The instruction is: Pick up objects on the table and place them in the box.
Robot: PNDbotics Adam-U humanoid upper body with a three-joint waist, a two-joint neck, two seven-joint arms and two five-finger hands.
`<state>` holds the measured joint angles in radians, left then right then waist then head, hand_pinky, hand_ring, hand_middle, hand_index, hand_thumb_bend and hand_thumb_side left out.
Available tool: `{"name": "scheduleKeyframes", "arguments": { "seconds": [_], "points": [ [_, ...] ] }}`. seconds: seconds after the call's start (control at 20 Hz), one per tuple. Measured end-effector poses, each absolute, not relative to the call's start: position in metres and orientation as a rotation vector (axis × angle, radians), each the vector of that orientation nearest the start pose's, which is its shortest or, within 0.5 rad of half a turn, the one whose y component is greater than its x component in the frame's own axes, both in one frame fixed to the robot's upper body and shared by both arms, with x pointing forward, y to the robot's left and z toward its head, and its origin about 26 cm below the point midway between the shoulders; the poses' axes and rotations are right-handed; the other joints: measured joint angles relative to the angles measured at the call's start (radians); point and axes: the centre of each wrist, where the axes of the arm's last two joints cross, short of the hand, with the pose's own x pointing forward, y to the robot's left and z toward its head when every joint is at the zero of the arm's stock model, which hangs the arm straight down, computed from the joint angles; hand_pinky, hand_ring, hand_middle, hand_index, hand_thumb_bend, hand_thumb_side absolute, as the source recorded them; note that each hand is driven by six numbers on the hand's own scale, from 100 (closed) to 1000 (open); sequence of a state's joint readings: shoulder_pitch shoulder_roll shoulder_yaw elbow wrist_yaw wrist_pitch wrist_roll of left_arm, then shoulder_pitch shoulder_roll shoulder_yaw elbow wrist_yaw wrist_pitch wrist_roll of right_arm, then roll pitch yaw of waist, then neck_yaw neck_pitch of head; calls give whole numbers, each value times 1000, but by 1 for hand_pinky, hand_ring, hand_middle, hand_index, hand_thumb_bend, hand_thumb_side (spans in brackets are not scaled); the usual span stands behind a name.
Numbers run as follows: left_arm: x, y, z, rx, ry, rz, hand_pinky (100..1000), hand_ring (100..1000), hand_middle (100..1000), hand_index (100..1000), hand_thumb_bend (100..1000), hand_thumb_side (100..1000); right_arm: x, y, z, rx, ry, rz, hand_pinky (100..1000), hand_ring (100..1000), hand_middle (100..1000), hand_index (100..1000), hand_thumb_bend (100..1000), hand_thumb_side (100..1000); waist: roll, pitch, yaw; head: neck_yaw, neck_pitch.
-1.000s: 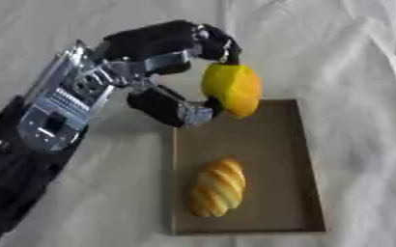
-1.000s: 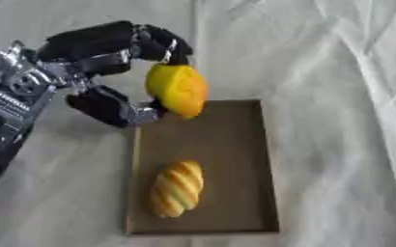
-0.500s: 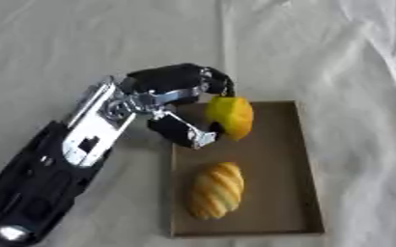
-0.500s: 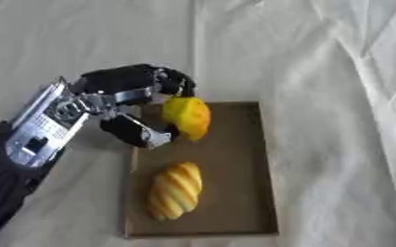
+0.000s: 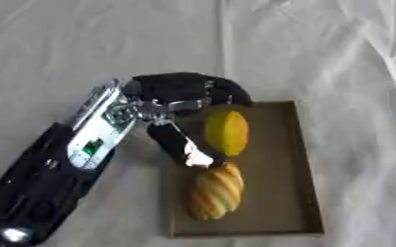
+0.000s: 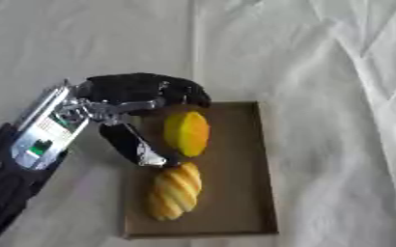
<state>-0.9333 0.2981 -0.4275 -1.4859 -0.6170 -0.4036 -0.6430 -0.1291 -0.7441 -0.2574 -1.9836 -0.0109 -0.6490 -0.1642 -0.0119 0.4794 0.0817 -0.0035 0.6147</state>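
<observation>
A: As far as visible, two items in shallow brown cardboard box (image 5: 296, 159): smooth yellow-orange oval fruit (image 5: 227, 132) at far end, ridged yellow-brown bread-shaped piece (image 5: 215, 190) nearer. Both lying on box floor, close together, possibly touching end to end.

B: Anything left on white cloth-covered desk (image 5: 83, 48)?

A: Nothing else seen on cloth within either view. Judged near complete, pending withdrawal of hand.

B: Pose of left robot hand (image 5: 184, 96)?

A: Reaching in from lower left, black and silver forearm slanting up toward box's far-left corner. Fingers (image 6: 163, 89) arched over far end of fruit, thumb (image 5: 180, 144) stretched down along its left side, tip near top of bread-shaped piece. Open around fruit, gap between fingers and fruit; fruit appears seated on box floor, not lifted.

B: Right robot hand?

A: Absent from both views.

B: Next step, as judged?

A: Lift away without nudging either item.
</observation>
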Motion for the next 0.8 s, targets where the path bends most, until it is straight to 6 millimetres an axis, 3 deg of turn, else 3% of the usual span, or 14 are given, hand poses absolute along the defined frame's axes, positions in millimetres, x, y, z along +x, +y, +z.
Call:
{"name": "scheduleKeyframes", "arguments": {
  "seconds": [0.25,0.35,0.45,0.6,0.8],
  "points": [
    [390,113,266,-439,2294,2365,970,1000,909,978,368,611,266,-383,242,715,3192,-776,950,733,762,876,100,207,-2,0,4,-3,0],
    [385,116,274,-431,2362,2294,956,1000,897,963,270,590,266,-383,242,714,3190,-774,949,733,763,876,100,202,-4,-1,6,-3,0],
    [378,121,285,-410,2462,2187,932,1000,875,943,105,585,267,-383,243,712,3189,-772,948,734,763,876,100,195,-4,-4,9,-4,0],
    [364,136,304,-360,2670,1949,900,1000,840,909,100,607,267,-382,244,706,3182,-763,944,736,764,875,100,171,-9,-6,14,-6,-2],
    [346,170,324,-271,3020,1508,878,1000,809,870,100,645,267,-382,245,692,3174,-739,943,736,764,875,100,174,-12,-9,23,-13,-11]
  ]
}}
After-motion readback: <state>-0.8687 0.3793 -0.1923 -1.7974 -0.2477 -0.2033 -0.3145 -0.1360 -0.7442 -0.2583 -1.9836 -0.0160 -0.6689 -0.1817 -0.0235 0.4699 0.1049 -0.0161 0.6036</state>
